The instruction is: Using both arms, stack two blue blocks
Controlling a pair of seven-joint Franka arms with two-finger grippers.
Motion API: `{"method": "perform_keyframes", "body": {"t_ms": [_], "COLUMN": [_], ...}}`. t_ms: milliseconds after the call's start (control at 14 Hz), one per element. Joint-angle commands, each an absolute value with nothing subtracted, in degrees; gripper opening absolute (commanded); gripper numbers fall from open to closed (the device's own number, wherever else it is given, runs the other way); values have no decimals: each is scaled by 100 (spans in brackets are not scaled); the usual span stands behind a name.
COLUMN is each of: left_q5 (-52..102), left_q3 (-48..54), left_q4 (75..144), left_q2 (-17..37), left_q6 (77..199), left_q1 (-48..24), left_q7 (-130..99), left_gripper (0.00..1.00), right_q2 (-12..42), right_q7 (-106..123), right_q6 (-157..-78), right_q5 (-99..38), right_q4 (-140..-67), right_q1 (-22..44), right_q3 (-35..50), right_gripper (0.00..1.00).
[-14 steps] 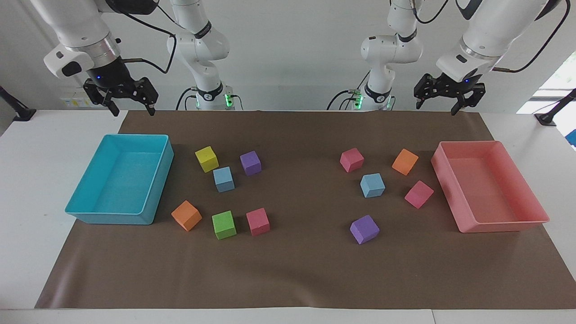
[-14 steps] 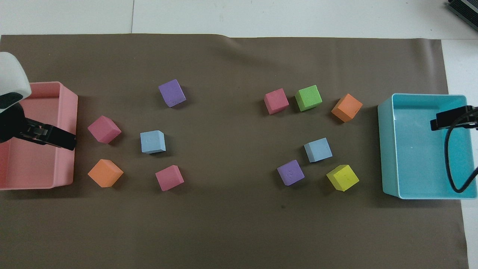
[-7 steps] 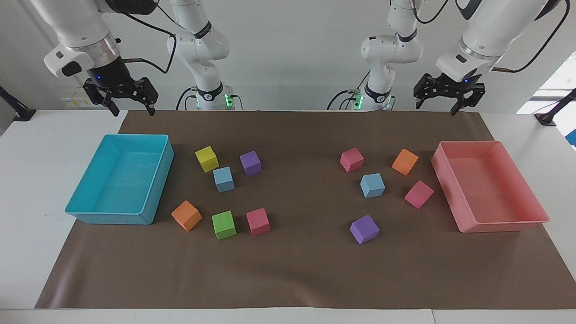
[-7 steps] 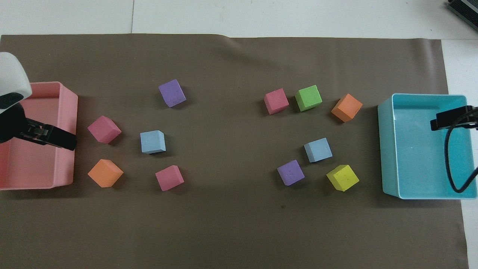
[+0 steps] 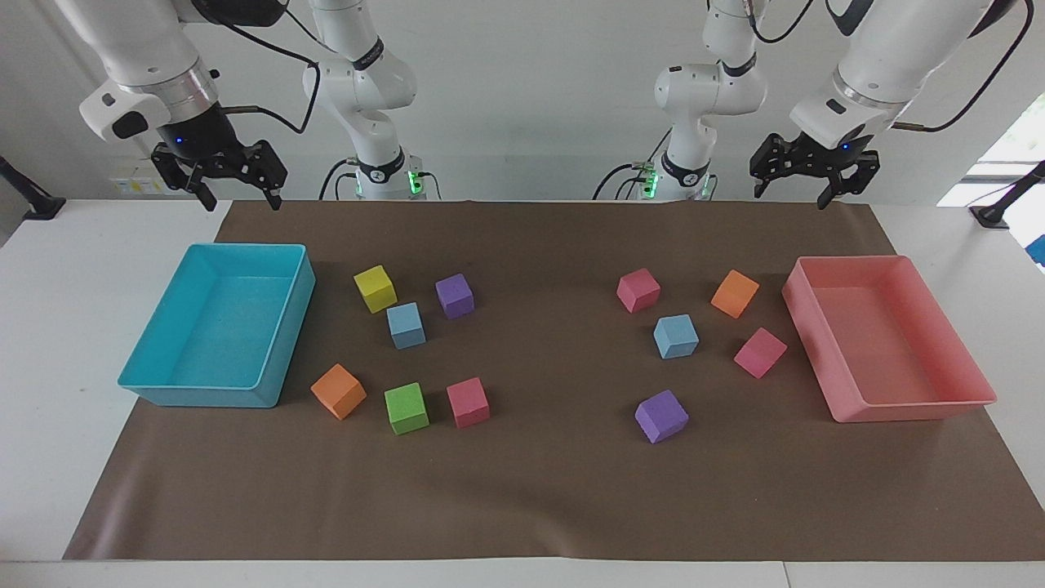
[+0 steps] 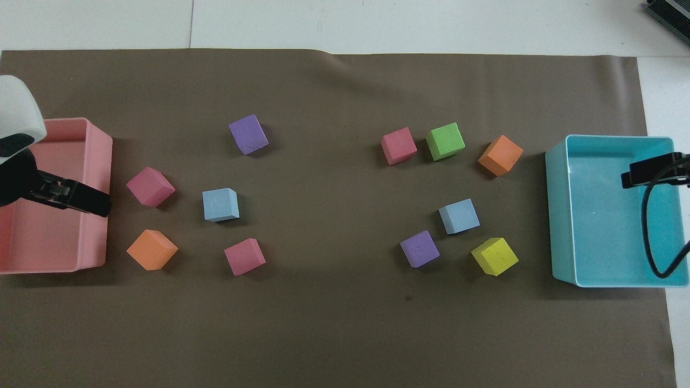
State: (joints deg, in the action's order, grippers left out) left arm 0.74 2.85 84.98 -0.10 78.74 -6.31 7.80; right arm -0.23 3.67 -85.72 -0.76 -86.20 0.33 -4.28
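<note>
Two light blue blocks lie apart on the brown mat. One blue block [image 5: 406, 325] [image 6: 459, 216] sits toward the right arm's end, beside a yellow cube [image 5: 375, 288] and a purple cube [image 5: 455, 296]. The other blue block [image 5: 676, 336] [image 6: 220, 205] sits toward the left arm's end among pink and orange cubes. My right gripper [image 5: 239, 196] hangs open and empty, high over the turquoise tray's end of the mat. My left gripper [image 5: 792, 193] hangs open and empty, high by the pink tray; one of its fingers [image 6: 81, 199] shows over that tray's rim.
A turquoise tray [image 5: 291, 327] stands at the right arm's end and a pink tray [image 5: 816, 351] at the left arm's end. Orange [image 5: 338, 391], green [image 5: 406, 407], pink [image 5: 468, 402] and purple [image 5: 661, 416] cubes lie farther from the robots than the blue blocks.
</note>
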Motion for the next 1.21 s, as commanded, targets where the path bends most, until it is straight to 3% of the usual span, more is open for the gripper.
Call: {"method": "perform_keyframes", "body": {"t_ms": [0,1143], "left_q5": [123,132], "left_q3": [290,290], "left_q4": [8648,8648], "left_q2": [-149,-149], "left_q6": [7875,7875], "left_q1": [-615,-615], "left_q7": [800,800], "left_gripper": [100,100], "right_q2": [-61,-97], "right_q7": [255,299], "right_q6": [-8631,-8552], "right_q5": [-132,-132], "right_q4": [-8675,-8710], "right_q1": [-26,9], "right_q3": [-413,-404], "right_gripper": [100,100]}}
